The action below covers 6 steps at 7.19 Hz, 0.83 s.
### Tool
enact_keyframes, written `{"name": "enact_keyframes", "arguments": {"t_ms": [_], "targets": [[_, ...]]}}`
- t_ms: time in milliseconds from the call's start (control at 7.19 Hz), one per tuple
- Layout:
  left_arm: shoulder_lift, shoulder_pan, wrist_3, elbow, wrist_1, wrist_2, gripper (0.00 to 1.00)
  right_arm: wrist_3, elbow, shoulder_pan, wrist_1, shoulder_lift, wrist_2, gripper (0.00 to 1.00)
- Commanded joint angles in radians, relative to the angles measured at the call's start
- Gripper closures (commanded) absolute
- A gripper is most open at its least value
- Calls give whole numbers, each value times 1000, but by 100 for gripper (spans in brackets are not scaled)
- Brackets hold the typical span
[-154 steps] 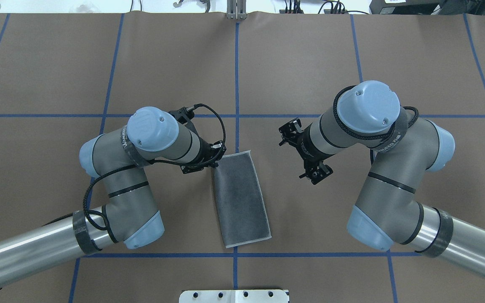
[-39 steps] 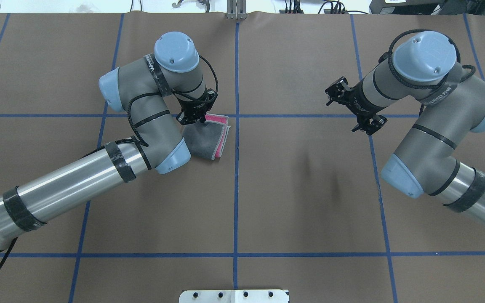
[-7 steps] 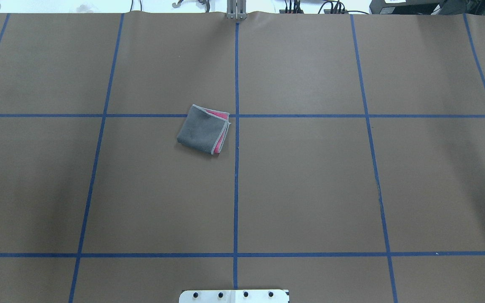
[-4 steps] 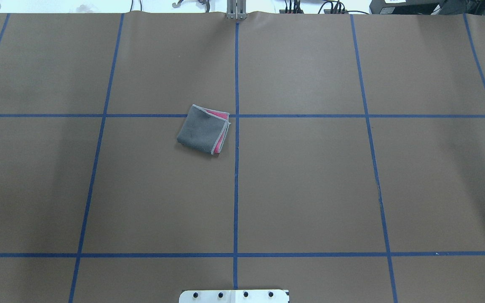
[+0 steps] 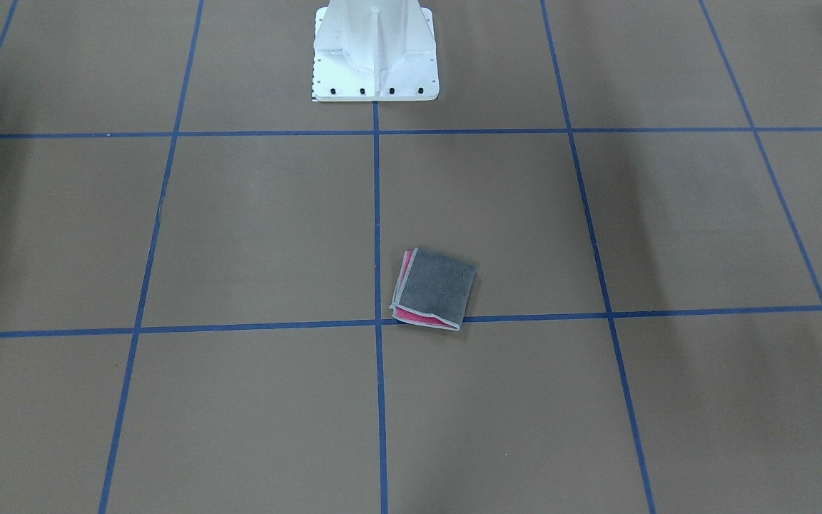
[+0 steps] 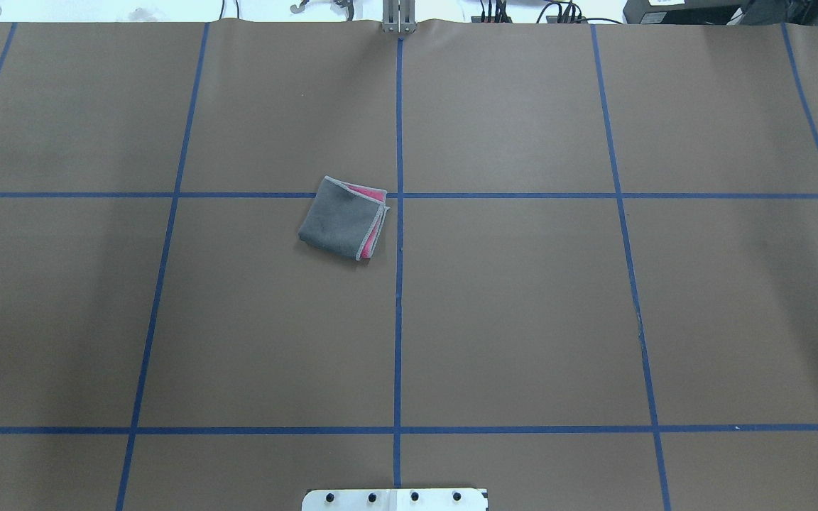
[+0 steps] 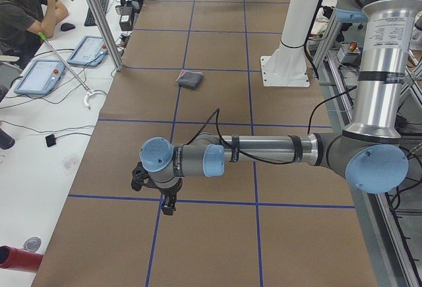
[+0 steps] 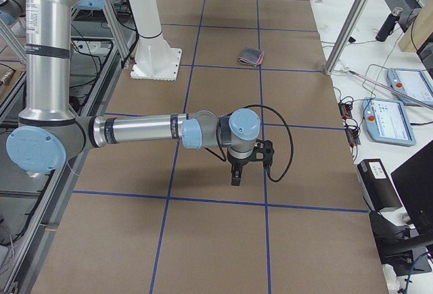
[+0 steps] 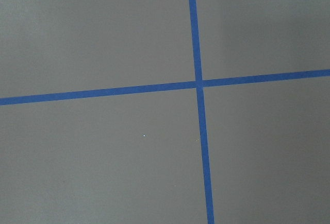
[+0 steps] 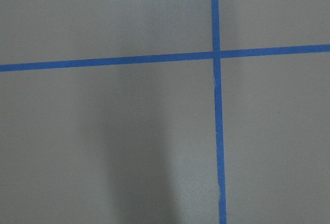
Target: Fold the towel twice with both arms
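The towel (image 6: 341,227) lies flat as a small folded square, dark grey face up, with pink layers showing along its right and far edges. It sits just left of the centre tape line, also seen in the front view as the towel (image 5: 434,289). No arm touches it. My left gripper (image 7: 168,204) hangs over a tape crossing at the table's left end, far from the towel (image 7: 190,79). My right gripper (image 8: 235,178) hangs likewise at the right end. Both are open. Both wrist views show only bare table and tape.
The white pedestal (image 5: 375,57) stands at the robot's side of the brown table (image 6: 522,319). A person (image 7: 23,10) sits at a side desk with tablets (image 7: 39,76). Metal posts (image 8: 348,30) rise along the far table edge.
Since the oldest frames the towel went from a long half-fold to a small square, and both arms left the overhead view. The towel has not moved in the last second.
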Motion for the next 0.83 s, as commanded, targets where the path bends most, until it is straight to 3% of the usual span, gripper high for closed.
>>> {"name": "enact_keyframes", "arguments": {"t_ms": [0, 696], "targets": [[2, -1, -1, 4, 2, 7, 0, 1, 1, -2, 6, -14, -12, 0], [21, -3, -82, 11, 62, -1, 0, 12, -8, -14, 57, -3, -26, 0]]}}
